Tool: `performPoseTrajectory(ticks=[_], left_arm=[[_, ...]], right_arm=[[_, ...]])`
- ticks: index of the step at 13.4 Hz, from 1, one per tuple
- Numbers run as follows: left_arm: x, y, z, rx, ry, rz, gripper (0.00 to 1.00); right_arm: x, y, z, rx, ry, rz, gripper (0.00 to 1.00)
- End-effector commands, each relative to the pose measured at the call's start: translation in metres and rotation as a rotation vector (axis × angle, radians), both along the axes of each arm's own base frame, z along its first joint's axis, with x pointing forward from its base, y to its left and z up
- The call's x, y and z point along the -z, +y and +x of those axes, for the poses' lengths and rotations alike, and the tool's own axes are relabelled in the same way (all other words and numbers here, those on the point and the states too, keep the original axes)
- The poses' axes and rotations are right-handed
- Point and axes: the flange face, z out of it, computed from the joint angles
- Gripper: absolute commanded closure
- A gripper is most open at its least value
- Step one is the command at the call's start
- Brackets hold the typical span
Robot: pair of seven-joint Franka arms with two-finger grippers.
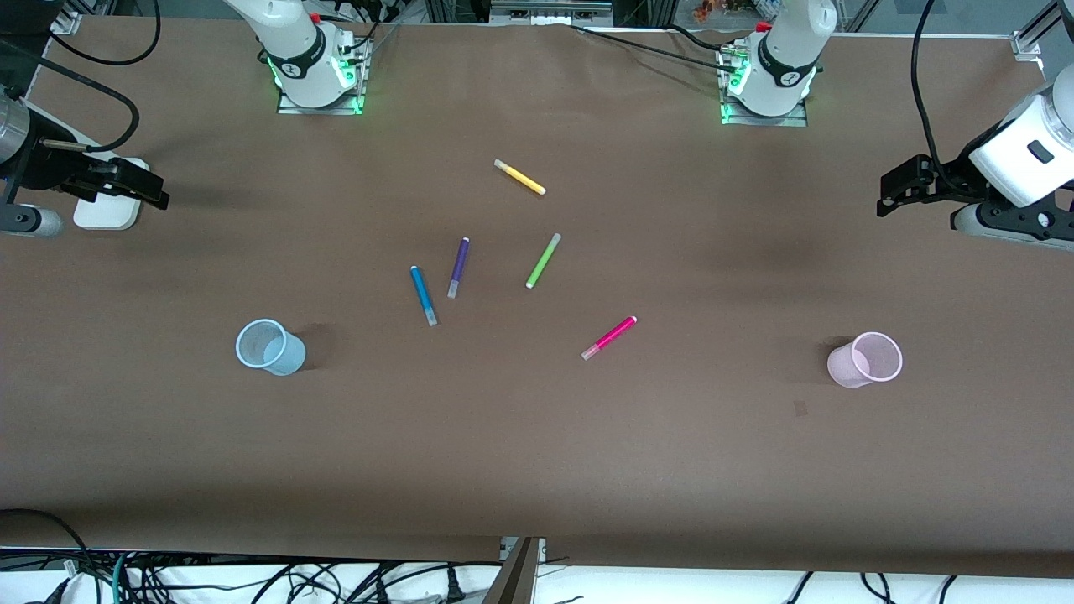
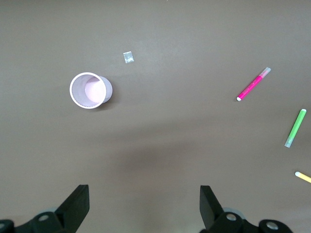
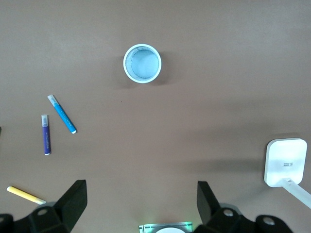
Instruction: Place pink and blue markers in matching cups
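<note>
The blue marker (image 1: 422, 295) and the pink marker (image 1: 610, 338) lie flat near the table's middle. The light blue cup (image 1: 268, 347) stands upright toward the right arm's end, and the pale pink cup (image 1: 866, 359) stands upright toward the left arm's end. My left gripper (image 1: 886, 200) hovers open and empty over the left arm's end. In the left wrist view it (image 2: 144, 199) sees the pink cup (image 2: 90, 90) and the pink marker (image 2: 253, 84). My right gripper (image 1: 155, 195) hovers open and empty over the right arm's end. In the right wrist view it (image 3: 141, 199) sees the blue cup (image 3: 142, 63) and the blue marker (image 3: 62, 114).
A purple pen (image 1: 458, 267) lies beside the blue marker. A lime-green pen (image 1: 543, 261) and a yellow pen (image 1: 519, 177) lie farther from the front camera. A white box (image 1: 105, 205) sits under the right gripper. A small patch (image 2: 128, 57) marks the table near the pink cup.
</note>
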Motion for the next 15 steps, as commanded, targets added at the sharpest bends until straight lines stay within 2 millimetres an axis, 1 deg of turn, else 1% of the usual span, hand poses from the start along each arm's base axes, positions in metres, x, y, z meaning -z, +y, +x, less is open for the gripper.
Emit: performPoseTrajectory(ticks=[1, 2, 3, 4, 5, 6, 7, 8, 9, 11, 12, 13, 15], left_arm=[[-0.004, -0.003, -0.001, 0.015, 0.0, -0.003, 0.0], [-0.004, -0.003, -0.001, 0.014, 0.0, -0.003, 0.0], [-0.004, -0.003, -0.001, 0.014, 0.0, -0.003, 0.0], [-0.004, -0.003, 0.0, 0.014, -0.002, -0.004, 0.0], [-0.004, -0.003, -0.001, 0.015, 0.0, -0.004, 0.0], [-0.003, -0.003, 0.0, 0.014, 0.0, -0.003, 0.0], [0.001, -0.003, 0.002, 0.015, 0.005, -0.006, 0.0], [0.016, -0.003, 0.009, 0.027, 0.033, -0.008, 0.0], [0.027, 0.0, 0.012, 0.024, 0.057, -0.024, 0.0], [0.027, -0.005, 0.013, 0.028, 0.056, -0.024, 0.0], [0.033, -0.006, 0.015, 0.028, 0.066, -0.024, 0.0], [0.049, -0.004, 0.021, 0.03, 0.096, -0.018, 0.0], [0.051, 0.005, 0.025, 0.066, 0.085, -0.018, 0.0]], right_arm=[[0.035, 0.017, 0.025, -0.032, 0.04, 0.012, 0.0], [0.044, 0.025, 0.028, -0.044, 0.056, 0.015, 0.0], [0.048, 0.031, 0.03, -0.054, 0.059, 0.016, 0.0], [0.052, 0.045, 0.03, -0.079, 0.064, 0.012, 0.0], [0.062, 0.054, 0.035, -0.092, 0.067, 0.012, 0.0], [0.078, 0.066, 0.041, -0.107, 0.078, 0.016, 0.0], [0.102, 0.084, 0.046, -0.133, 0.114, 0.018, 0.0], [0.125, 0.101, 0.049, -0.163, 0.149, 0.015, 0.0], [0.145, 0.119, 0.052, -0.188, 0.166, 0.011, 0.0], [0.179, 0.156, 0.056, -0.232, 0.175, -0.003, 0.0], [0.197, 0.174, 0.058, -0.26, 0.173, -0.008, 0.0], [0.214, 0.184, 0.062, -0.269, 0.161, -0.005, 0.0], [0.245, 0.211, 0.067, -0.306, 0.12, -0.001, 0.0]])
